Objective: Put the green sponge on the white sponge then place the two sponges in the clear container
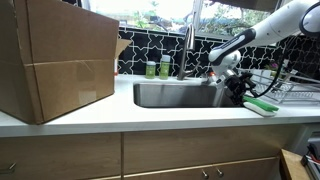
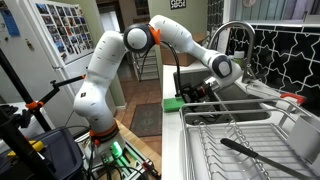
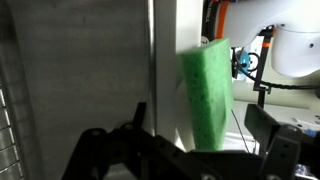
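Observation:
The green sponge (image 1: 263,103) lies on the white counter to the right of the sink, on top of a flat white sponge (image 1: 259,110) whose edge shows under it. It also shows in an exterior view (image 2: 172,101) at the counter's edge. In the wrist view the green sponge (image 3: 207,92) lies straight ahead, with the pale edge of the white sponge (image 3: 184,112) beside it. My gripper (image 1: 238,91) (image 2: 201,93) (image 3: 200,128) hovers low over the sink's right rim, beside the sponges. It is open, its fingers spread either side of the sponge. I see no clear container.
A steel sink (image 1: 178,95) with a tall tap (image 1: 187,45) sits mid-counter. Two small green bottles (image 1: 158,69) stand behind it. A big cardboard box (image 1: 55,62) fills the counter's left. A wire dish rack (image 2: 245,140) with a dark utensil stands by the sponges.

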